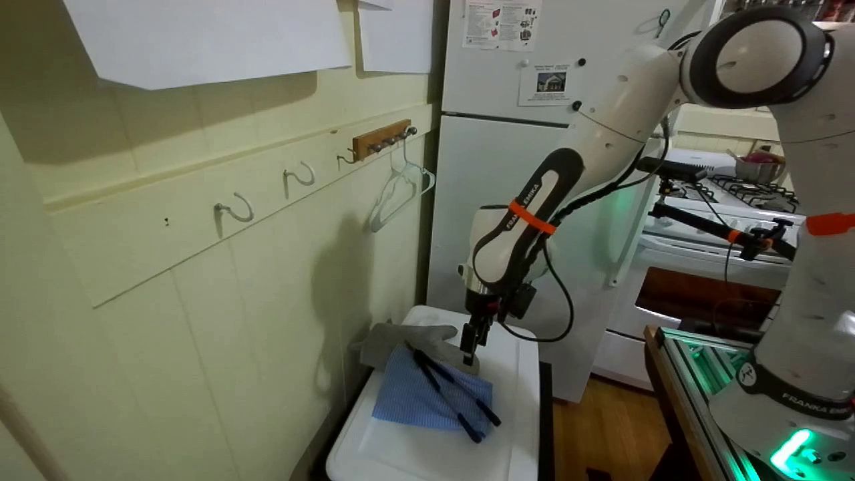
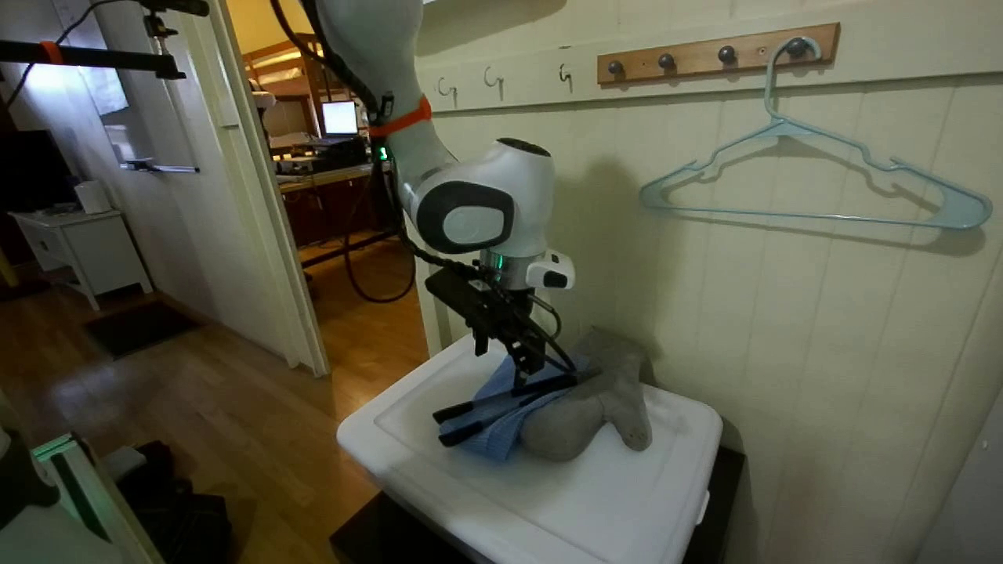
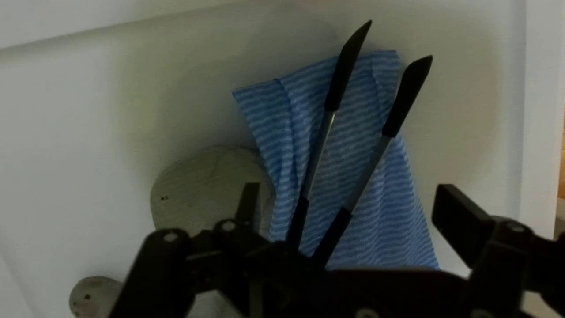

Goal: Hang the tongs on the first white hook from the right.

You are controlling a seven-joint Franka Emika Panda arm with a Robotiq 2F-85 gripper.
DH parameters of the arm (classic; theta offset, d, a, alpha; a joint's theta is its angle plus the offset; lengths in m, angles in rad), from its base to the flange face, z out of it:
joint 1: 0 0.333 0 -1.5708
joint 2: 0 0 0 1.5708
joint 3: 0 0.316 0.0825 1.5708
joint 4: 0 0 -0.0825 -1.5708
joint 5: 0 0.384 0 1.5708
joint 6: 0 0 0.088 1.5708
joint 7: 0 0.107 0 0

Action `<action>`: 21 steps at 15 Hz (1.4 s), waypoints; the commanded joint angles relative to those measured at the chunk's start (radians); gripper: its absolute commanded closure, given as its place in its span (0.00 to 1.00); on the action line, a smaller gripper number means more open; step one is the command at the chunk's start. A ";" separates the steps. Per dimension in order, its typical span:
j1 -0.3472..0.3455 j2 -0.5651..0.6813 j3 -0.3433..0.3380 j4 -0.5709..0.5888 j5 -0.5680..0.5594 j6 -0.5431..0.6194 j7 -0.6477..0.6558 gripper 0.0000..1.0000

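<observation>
The gripper (image 3: 348, 190) is positioned over the tongs (image 3: 318, 152), fingers apart. The tongs lie on a blue striped cloth (image 3: 344, 159), both handle ends extending past its edge. A grey mitt (image 2: 576, 423) adjoins the cloth on the white bin lid (image 2: 580, 505). The first white hook (image 1: 308, 182) from the right is mounted on the wall board (image 1: 133, 240), near the wooden peg rail (image 2: 697, 56).

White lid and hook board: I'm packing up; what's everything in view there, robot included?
lid: one, white, beside wall
cloth: one, blue striped, on lid
mitt-like fabric: count unclear, grey, on lid
tongs: one, black and silver, across cloth
board: one, pale yellow, on wall
white hooks: two, white, on board
rack: one, brown, four-knobbed, on board
dark hook: one, dark, beside rack
hanger: one, light blue, on rack
arm: one, mostly white, reaching over lid
pincer: one, black, open over lid
</observation>
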 commanded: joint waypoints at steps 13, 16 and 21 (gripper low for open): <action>-0.291 0.371 0.330 0.155 -0.124 0.416 0.082 0.00; -0.270 0.397 0.301 0.177 -0.184 0.401 0.120 0.07; -0.254 0.412 0.282 0.200 -0.227 0.395 0.154 0.56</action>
